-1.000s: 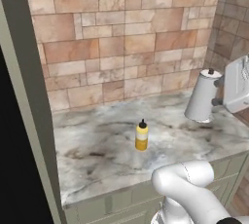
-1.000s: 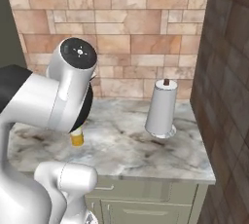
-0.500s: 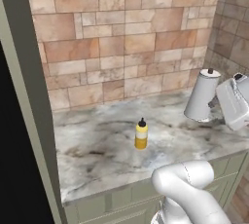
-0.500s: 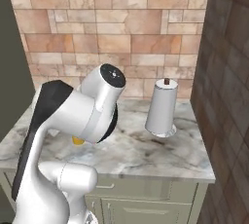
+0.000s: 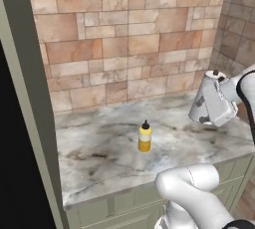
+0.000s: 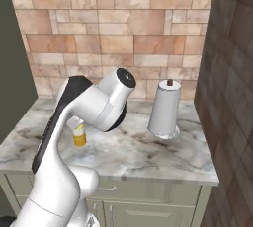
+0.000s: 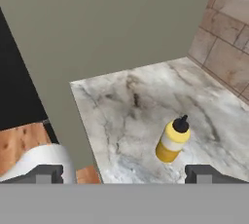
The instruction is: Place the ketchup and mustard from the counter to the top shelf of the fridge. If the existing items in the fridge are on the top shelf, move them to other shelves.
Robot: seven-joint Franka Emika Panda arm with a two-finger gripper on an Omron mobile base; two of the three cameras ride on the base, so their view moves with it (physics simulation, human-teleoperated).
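The mustard (image 5: 145, 137) stood upright on the counter (image 5: 99, 158), all by itself, with no red ketchup bottle near it. In the left base view it sat a little to 5 o'clock of the middle of the picture. In the hand view the mustard (image 7: 172, 141) was low down, toward 4 o'clock of the middle. It sat nearer the right finger tip than the left one.

The gripper (image 7: 124, 174) was wide open and held nothing. It was up in the air, well apart from the bottle.

Lots could go wrong from there. The bottle was slim and tall, so one finger could bump its side on the way down and knock it over. That would happen if the hand dropped before it was lined up, because the bottle was off to one side of the gap. A tipped bottle could roll across the smooth stone and fall off the front edge.

The black nozzle was thin. Jaws closing up there would probably slip off, so the yellow belly looked like the safer place to squeeze.

At 3 o'clock of the mustard stood a white roll on a stand (image 5: 207, 104). The arm was big, and a wide swing could hit it. The grey wall panel (image 5: 35, 113) at 9 o'clock was close to the counter too.
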